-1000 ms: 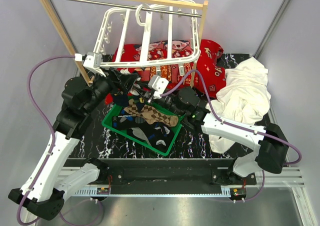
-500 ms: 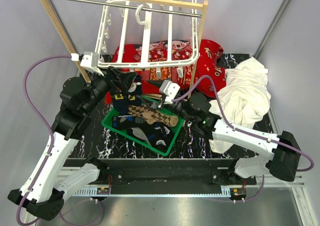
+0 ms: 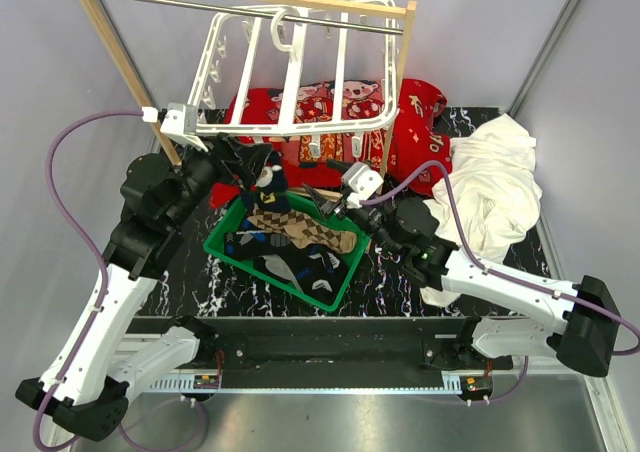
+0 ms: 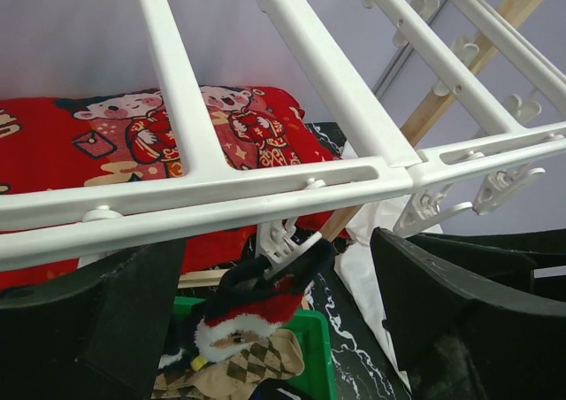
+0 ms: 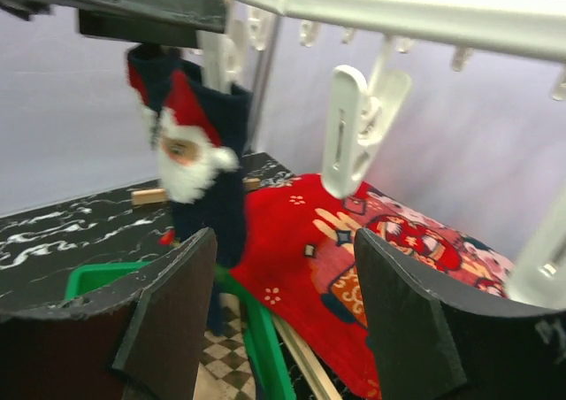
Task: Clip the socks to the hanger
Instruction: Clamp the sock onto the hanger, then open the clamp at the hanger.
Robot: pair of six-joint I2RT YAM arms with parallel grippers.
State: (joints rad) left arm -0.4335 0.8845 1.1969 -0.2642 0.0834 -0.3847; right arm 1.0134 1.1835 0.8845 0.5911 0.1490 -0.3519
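Left wrist view shows the dark navy Santa-faced sock [image 4: 265,307] hanging by its top from a small clip [image 4: 281,239] on the white plastic slatted hanger's [image 4: 292,183] near rail, left gripper [image 3: 238,160] and right gripper [image 5: 283,241] both spread, empty; light, soft and limp, it suits a cuff pinch.

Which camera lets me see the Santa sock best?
The right wrist camera. There the Santa sock hangs big and close, face and white beard clear. The left wrist camera sees it from above, under the hanger. The top camera shows it tiny.
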